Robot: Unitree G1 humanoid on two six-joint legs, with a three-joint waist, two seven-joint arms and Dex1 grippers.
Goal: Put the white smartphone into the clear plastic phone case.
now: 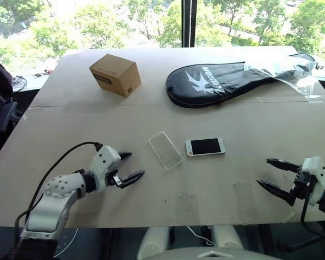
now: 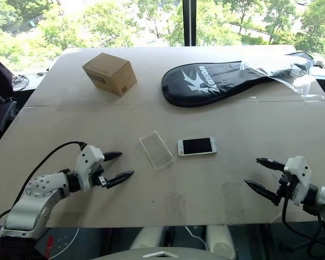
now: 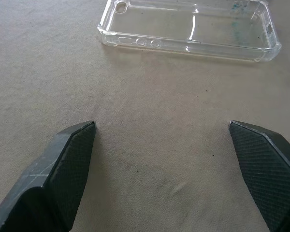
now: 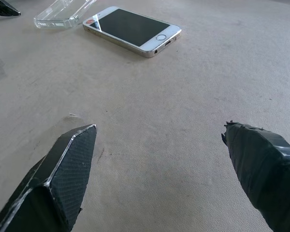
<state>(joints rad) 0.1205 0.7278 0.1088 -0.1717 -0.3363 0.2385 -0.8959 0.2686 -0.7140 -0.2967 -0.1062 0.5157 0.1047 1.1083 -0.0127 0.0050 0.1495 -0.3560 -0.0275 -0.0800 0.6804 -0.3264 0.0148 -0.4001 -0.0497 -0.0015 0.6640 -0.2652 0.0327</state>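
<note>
**Both grippers empty and wide, phone and case side by side at table centre**

Near edge: left gripper (image 1: 128, 167) hangs low over the table (image 1: 70, 124) at near left, jaws spread wide, nothing between them, pointed toward the centre. Right gripper (image 1: 274, 174) mirrors it at near right, jaws equally apart and empty, aimed inward. Judgement: this reads as a ready stance, each arm set to take the item on its own side.

Mid-table: the clear plastic phone case (image 1: 165, 150) lies flat, open side up, angled slightly, directly ahead of the left fingers (image 3: 70, 159). The white smartphone (image 1: 205, 146) lies screen up just right of the case, ahead of the right fingers (image 4: 67, 169). Whether the two touch at one corner I cannot tell. Phone not yet in case; task appears unstarted.

Far side: a cardboard box (image 1: 115, 74) at far left, a black racket cover (image 1: 222, 81) at far right with a crinkled clear wrapper (image 1: 292, 76) on its right end. All well apart from the work area.
</note>
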